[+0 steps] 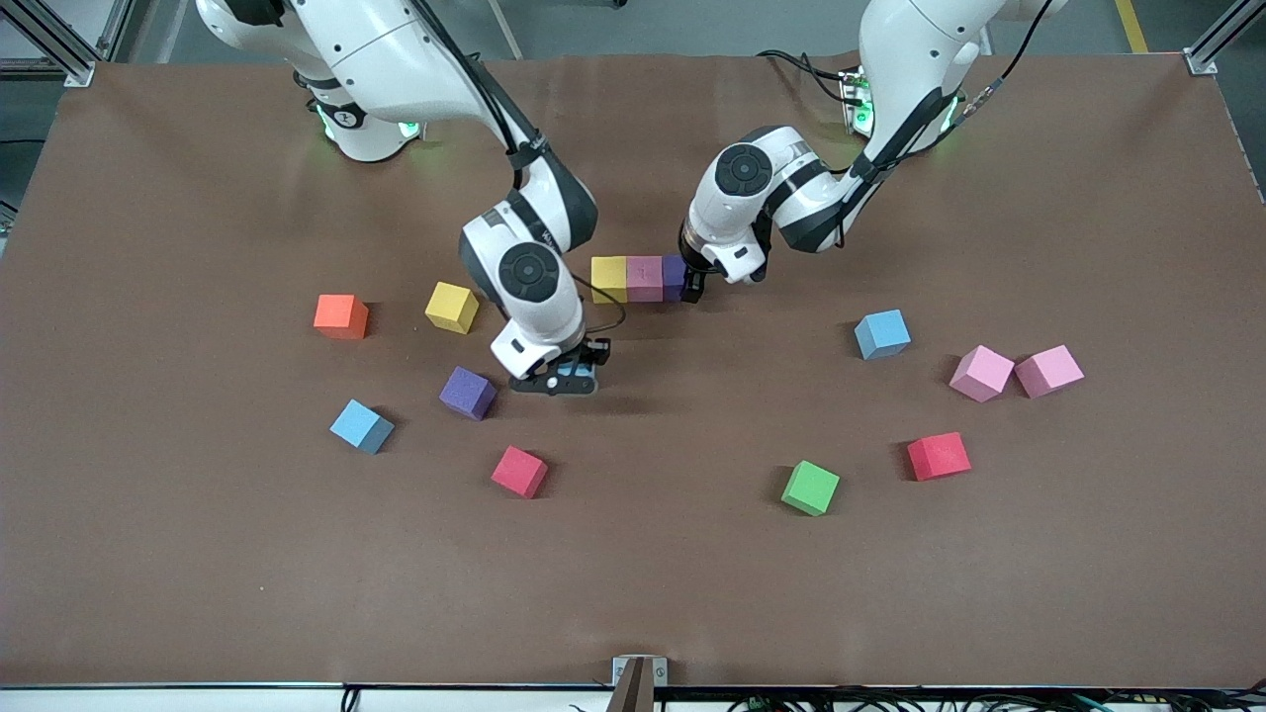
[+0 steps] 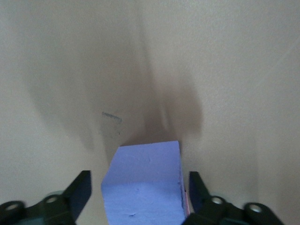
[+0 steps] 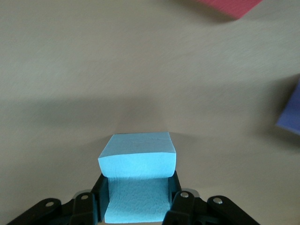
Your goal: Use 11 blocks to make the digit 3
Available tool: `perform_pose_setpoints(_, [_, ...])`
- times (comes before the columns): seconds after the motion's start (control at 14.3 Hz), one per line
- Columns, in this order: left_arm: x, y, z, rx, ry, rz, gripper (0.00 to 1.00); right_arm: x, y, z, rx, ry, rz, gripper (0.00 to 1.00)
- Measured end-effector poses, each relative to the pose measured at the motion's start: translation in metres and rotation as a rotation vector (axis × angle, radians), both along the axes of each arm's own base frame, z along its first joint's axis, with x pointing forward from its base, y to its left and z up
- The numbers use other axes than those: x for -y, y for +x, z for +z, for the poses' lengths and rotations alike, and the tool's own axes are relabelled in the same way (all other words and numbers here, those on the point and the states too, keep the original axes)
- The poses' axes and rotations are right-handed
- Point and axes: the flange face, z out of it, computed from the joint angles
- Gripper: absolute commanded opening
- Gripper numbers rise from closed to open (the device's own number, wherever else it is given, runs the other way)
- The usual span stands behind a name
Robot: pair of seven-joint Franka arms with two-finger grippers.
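Note:
A row of three blocks lies mid-table: yellow, pink and purple. My left gripper is low around the purple block and open; its fingers stand on either side of the block, with a gap showing on one side. My right gripper is a little above the table, nearer the front camera than the row. It is shut on a light blue block, which is pinched between its fingers. Only a sliver of that blue block shows in the front view.
Loose toward the right arm's end: orange cube, yellow, purple, blue, red. Toward the left arm's end: blue, two pink, red, green.

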Motion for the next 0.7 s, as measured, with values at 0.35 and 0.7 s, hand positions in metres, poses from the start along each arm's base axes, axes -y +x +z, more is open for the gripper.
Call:
perform_pose_setpoints(0.35, [0.001,0.008,0.007,0.016,-0.009,0.009,1.00,-0.027,-0.025,0.000,-0.004,-0.001,0.023,0.04])
perform_pose_setpoints(0.7, [0.001,0.011,0.032,0.046,0.016,0.031,1.00,-0.034,-0.040,0.000,-0.014,-0.010,0.024,0.04])
